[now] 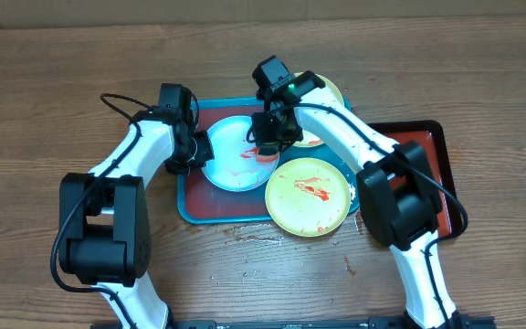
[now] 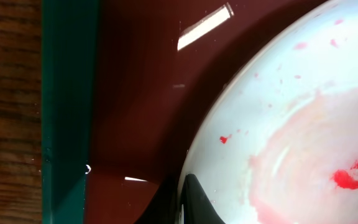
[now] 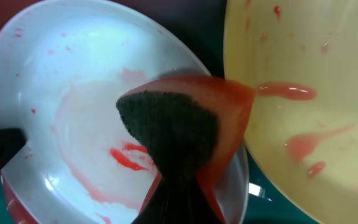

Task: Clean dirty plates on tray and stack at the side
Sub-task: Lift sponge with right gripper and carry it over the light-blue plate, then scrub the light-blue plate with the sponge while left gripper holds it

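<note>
The left gripper (image 1: 197, 149) clamps the blue plate (image 1: 231, 163) by its rim; the right gripper (image 1: 268, 137) grasps a sponge (image 3: 179, 130) (red, dark-faced) on that plate, inside the tray (image 1: 186, 206).

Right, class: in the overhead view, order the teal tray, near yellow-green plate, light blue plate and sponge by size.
teal tray
then near yellow-green plate and light blue plate: too alike to rank
sponge smallest
</note>
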Robot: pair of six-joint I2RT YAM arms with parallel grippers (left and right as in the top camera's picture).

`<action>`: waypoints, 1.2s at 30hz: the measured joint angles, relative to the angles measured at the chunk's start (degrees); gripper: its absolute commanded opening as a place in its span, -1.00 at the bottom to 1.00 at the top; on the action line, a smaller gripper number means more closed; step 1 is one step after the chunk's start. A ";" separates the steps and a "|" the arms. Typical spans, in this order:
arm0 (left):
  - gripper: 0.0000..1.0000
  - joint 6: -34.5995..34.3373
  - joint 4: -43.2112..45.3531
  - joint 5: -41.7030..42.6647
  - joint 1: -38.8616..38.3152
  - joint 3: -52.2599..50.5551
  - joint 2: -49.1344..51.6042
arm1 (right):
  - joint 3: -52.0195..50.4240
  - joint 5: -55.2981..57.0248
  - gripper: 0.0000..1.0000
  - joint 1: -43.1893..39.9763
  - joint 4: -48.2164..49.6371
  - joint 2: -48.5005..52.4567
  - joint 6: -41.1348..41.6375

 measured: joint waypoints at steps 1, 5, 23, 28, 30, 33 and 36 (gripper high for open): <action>-0.92 0.00 0.00 0.00 0.00 0.00 0.00 | 0.00 0.15 -0.93 0.11 0.28 0.44 0.33; -0.91 0.00 0.07 0.00 0.00 -0.02 0.00 | 0.00 0.28 -0.93 0.33 0.79 2.05 1.27; -0.91 -0.63 0.44 0.20 0.00 -0.11 0.00 | 1.01 -9.01 -0.93 2.34 6.71 4.28 -5.46; -0.92 -0.63 0.44 0.22 0.00 -0.11 0.00 | 3.69 -10.71 -0.93 3.48 0.22 5.25 -8.48; -0.92 -0.63 0.44 0.20 0.00 -0.11 0.00 | 4.50 -9.64 -0.93 3.72 -2.01 5.29 -8.98; -0.91 -0.63 0.44 0.22 0.00 -0.11 0.00 | 5.25 -5.03 -0.93 3.98 -4.22 5.29 -8.50; -0.91 -0.66 0.83 0.81 -0.04 -0.11 0.00 | 5.46 0.17 -0.93 4.33 -4.66 5.29 -6.93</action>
